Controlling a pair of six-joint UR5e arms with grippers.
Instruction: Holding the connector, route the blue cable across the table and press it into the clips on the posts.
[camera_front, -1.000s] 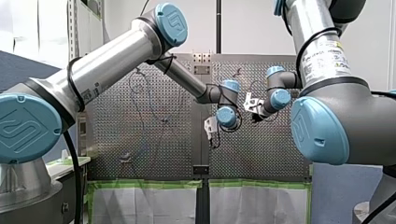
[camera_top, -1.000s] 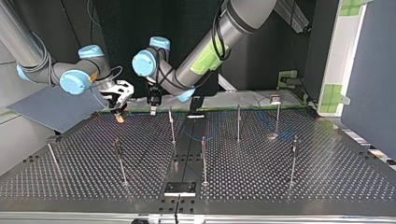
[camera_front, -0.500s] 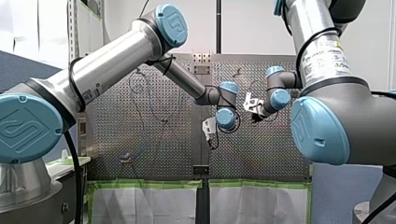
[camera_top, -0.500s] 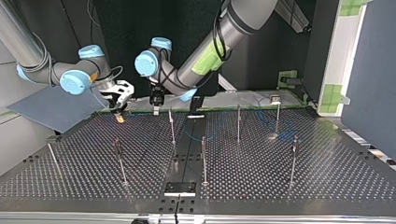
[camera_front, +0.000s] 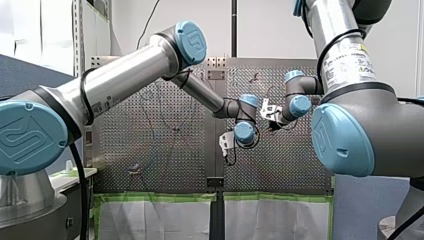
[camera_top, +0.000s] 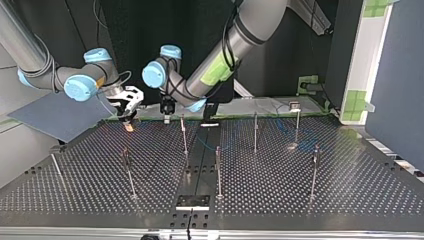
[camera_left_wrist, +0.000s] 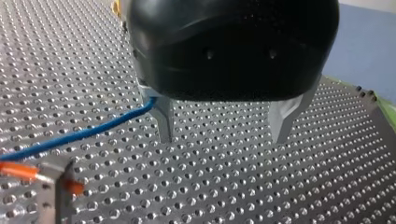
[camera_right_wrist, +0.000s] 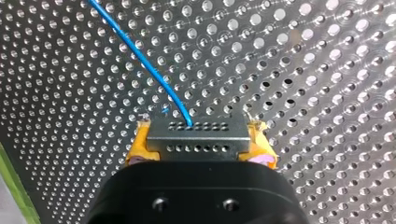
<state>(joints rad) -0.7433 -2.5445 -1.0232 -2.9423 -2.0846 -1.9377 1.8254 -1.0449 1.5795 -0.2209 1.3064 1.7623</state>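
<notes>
Right wrist view first: my right gripper (camera_right_wrist: 200, 136) is clamped on the metal connector (camera_right_wrist: 197, 143), with the yellow pads (camera_right_wrist: 139, 145) squeezing it from both sides. The blue cable (camera_right_wrist: 140, 58) comes out of the connector and runs ahead over the perforated table (camera_right_wrist: 303, 70). So the holding part looks sorted.

Left wrist view: my left gripper (camera_left_wrist: 224, 128) has its metal fingers (camera_left_wrist: 164, 121) spread wide with nothing between them. The blue cable passes just outside one finger, touching it or nearly so, and heads off to an orange clip (camera_left_wrist: 21, 171) on a post (camera_left_wrist: 53, 189) beside the gripper. Can't tell if it's actually seated in there. My guess is we're at the first clip. The next move calls for getting that open gripper onto the cable and pushing it down into the clip while the right one holds light tension.

Top view: both grippers sit in the upper left of the frame, close to the table's far edge. They're near each other but apart, so elbow room is tight there. The other posts (camera_top: 255, 132) are spread over the left, middle and right, with wide bare lanes between them.

Front view: the two wrists are near each other in the middle of the frame, and the fingers are too small to read.
</notes>
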